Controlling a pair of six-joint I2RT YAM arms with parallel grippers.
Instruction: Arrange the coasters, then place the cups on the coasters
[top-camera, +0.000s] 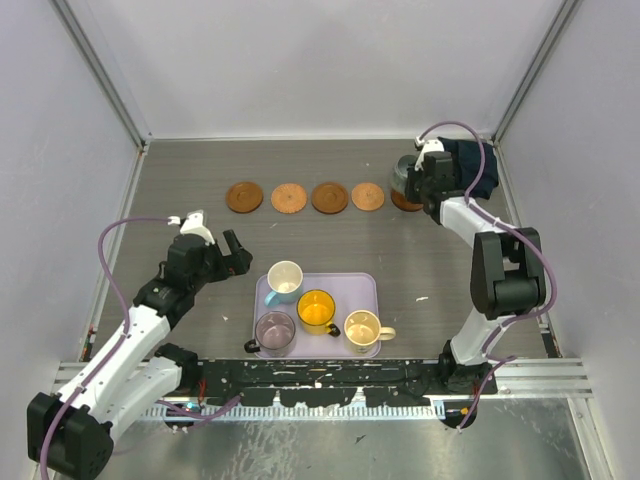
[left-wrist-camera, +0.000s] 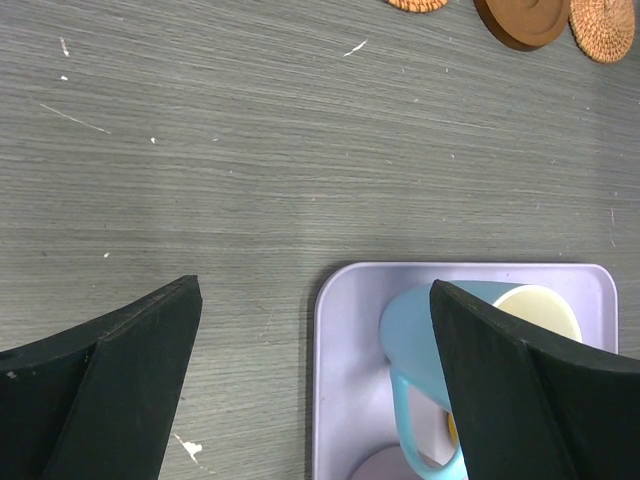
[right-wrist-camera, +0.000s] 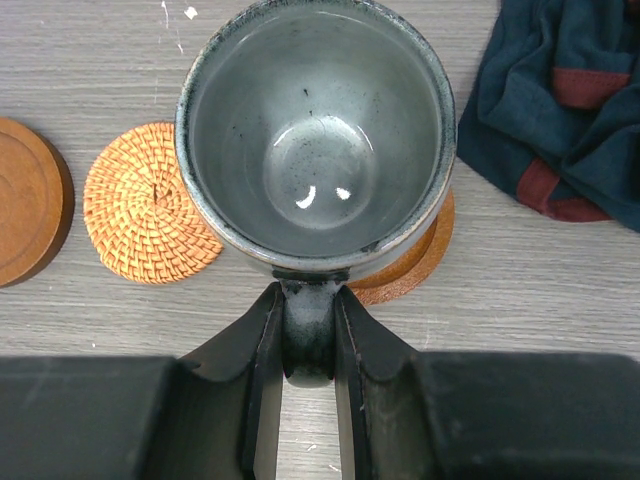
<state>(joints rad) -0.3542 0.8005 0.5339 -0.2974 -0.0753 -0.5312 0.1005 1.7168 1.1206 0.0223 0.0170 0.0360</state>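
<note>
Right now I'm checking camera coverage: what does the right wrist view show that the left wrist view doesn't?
Only the right wrist: the right hand shut on the handle of the grey-green cup, which sits over the end coaster, and a dark blue cloth. Only the left wrist: the open left hand, the lavender tray and the light blue cup in it. Both: the grey table, plus a wooden coaster beside a woven coaster.

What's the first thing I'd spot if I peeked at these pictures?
Probably the right end effector pinching the grey-green cup by its handle, over the coaster at the right end of the far row. Then the lavender tray near the front middle, with four colourful cups on it, and the dark cloth in the far right corner.
</note>
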